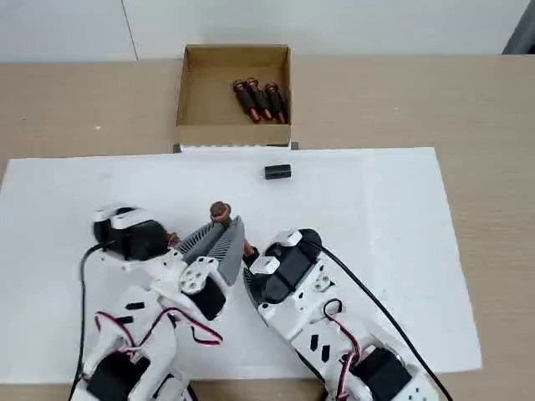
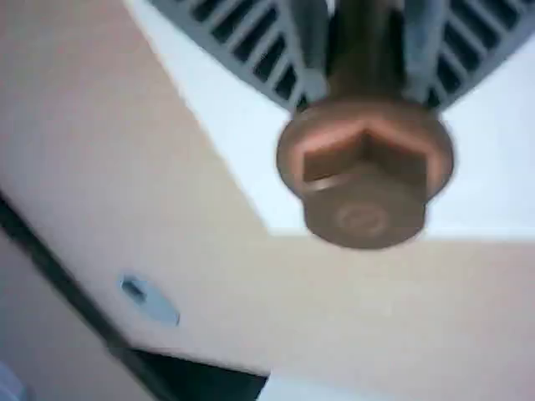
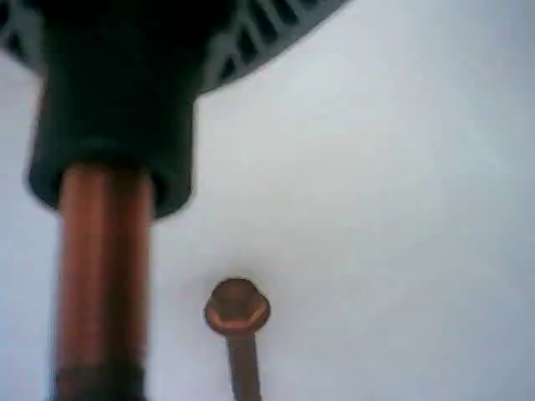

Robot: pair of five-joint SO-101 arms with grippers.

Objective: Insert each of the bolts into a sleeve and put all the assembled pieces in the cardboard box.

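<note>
My left gripper [image 1: 221,222] is shut on a copper bolt [image 1: 220,210] at the middle of the white paper. The bolt's hex head [image 2: 364,175] sticks out past the grey ribbed fingers [image 2: 242,42]. Close to its right, my right gripper [image 3: 117,33] is shut on a black sleeve [image 3: 109,125] with a copper shaft [image 3: 100,276] coming out of it. Another bolt [image 3: 236,311] lies loose on the paper beyond. A lone black sleeve [image 1: 277,171] lies near the paper's far edge. The cardboard box [image 1: 191,92] behind it holds three assembled pieces [image 1: 261,100].
The white paper [image 1: 384,225] covers most of the tan table [image 1: 418,100]. Both arm bodies [image 1: 292,276] crowd the near middle, with cables trailing to the front edge. The box's front wall stands just behind the paper's far edge.
</note>
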